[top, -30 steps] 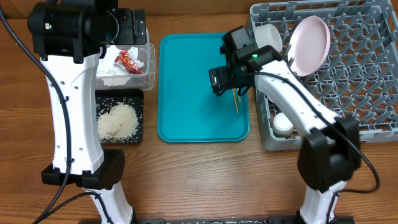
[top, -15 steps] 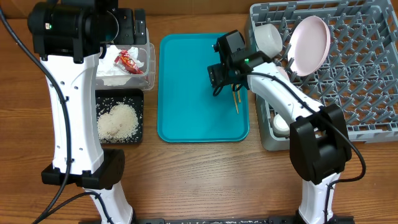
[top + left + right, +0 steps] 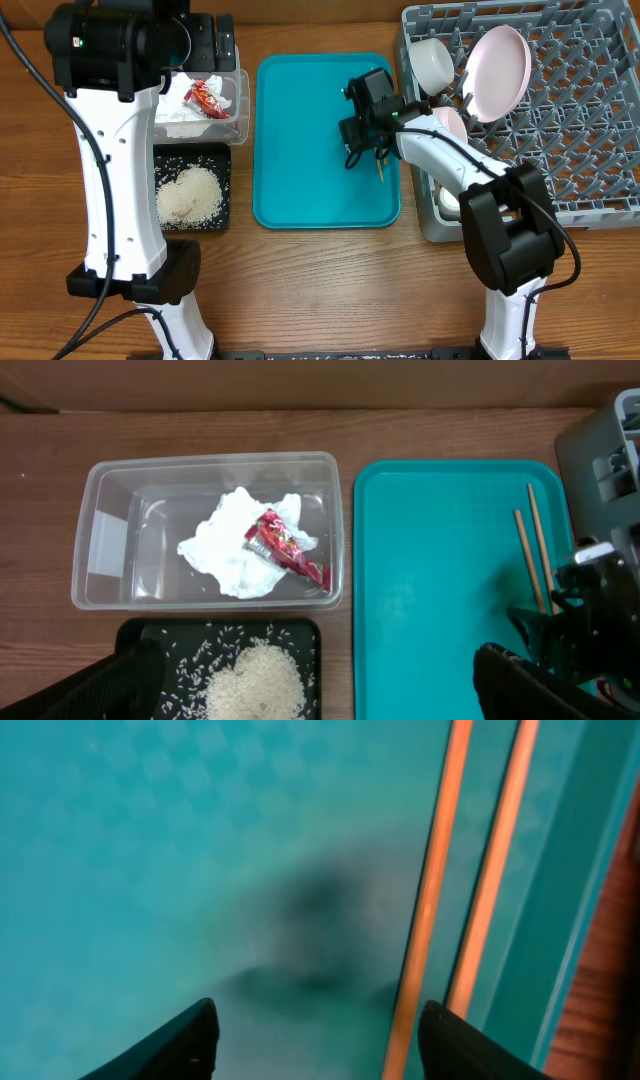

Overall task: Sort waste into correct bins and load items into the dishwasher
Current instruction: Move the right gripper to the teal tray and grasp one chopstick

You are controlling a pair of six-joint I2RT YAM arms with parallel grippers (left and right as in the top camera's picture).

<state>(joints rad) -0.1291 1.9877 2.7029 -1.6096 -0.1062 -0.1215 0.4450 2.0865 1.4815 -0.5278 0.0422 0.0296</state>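
Note:
Two wooden chopsticks (image 3: pixel 379 164) lie on the right side of the teal tray (image 3: pixel 300 140). My right gripper (image 3: pixel 356 147) is open just above the tray. In the right wrist view (image 3: pixel 325 1045) one chopstick (image 3: pixel 430 890) lies between its fingers and the other (image 3: pixel 495 870) runs by the right finger. My left gripper (image 3: pixel 315 690) is open and empty, high above the bins. The clear tub (image 3: pixel 240 112) holds the red wrapper (image 3: pixel 205 97) and white napkin (image 3: pixel 180 122). The black tray (image 3: pixel 222 192) holds rice (image 3: pixel 185 195).
The grey dish rack (image 3: pixel 580 130) at the right holds a pale pink plate (image 3: pixel 498 70), a white bowl (image 3: pixel 432 62) and a small white cup (image 3: pixel 450 200). The left arm's white column (image 3: pixel 120 200) stands beside the bins. The tray's raised rim is close to the chopsticks.
My right gripper has shifted a little and dropped closer to the teal tray, beside the chopsticks. The left arm and the bins have not moved.

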